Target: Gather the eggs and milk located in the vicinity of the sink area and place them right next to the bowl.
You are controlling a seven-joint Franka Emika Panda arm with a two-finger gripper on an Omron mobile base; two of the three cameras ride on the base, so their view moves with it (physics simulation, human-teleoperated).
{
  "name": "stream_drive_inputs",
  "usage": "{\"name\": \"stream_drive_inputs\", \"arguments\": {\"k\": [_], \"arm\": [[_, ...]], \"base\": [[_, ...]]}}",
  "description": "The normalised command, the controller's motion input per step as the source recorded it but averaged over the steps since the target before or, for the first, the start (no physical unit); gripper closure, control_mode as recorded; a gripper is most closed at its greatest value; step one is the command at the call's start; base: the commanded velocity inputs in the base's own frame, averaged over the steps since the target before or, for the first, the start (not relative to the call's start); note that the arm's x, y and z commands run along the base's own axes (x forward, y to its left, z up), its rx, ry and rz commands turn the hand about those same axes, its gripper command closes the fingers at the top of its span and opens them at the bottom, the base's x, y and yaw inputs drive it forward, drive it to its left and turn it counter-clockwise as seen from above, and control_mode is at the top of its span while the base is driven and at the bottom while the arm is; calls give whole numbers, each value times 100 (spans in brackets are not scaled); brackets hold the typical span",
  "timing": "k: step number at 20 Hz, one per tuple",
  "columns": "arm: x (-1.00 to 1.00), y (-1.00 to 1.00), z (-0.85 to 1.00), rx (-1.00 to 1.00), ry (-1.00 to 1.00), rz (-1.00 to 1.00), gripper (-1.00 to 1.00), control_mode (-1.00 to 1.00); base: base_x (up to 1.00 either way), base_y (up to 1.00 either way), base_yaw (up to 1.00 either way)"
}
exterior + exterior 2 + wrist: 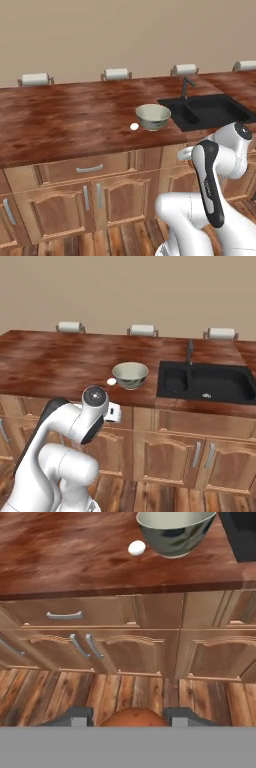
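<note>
Your gripper is clamped on the egg, light, fragile and slippery, so carry it gently up ahead to the bowl.

- Standing upright on the wooden bench: pale grey-green bowl, near the front edge.
- Lying just beside the bowl, on its left: small white egg.
- Sitting set into the bench to the bowl's right: black sink, thin dark faucet rising at its back edge.
- Bending low before the cabinet doors: white arm.
- Lining the far edge: four paper-towel rolls.
</note>
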Motion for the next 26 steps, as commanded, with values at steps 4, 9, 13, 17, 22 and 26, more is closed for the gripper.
{"name": "stream_drive_inputs", "arguments": {"k": [4, 9, 13, 17, 22, 26], "arm": [[0, 0, 0, 0, 0, 0, 100, 100], [0, 0, 0, 0, 0, 0, 100, 100], [0, 0, 0, 0, 0, 0, 100, 100], [0, 0, 0, 0, 0, 0, 100, 100], [0, 0, 0, 0, 0, 0, 100, 100], [0, 0, 0, 0, 0, 0, 100, 100]], "base": [[6, 39, 0], [26, 0, 0], [49, 0, 0], [73, 0, 0], [72, 0, 0], [64, 0, 0]]}}
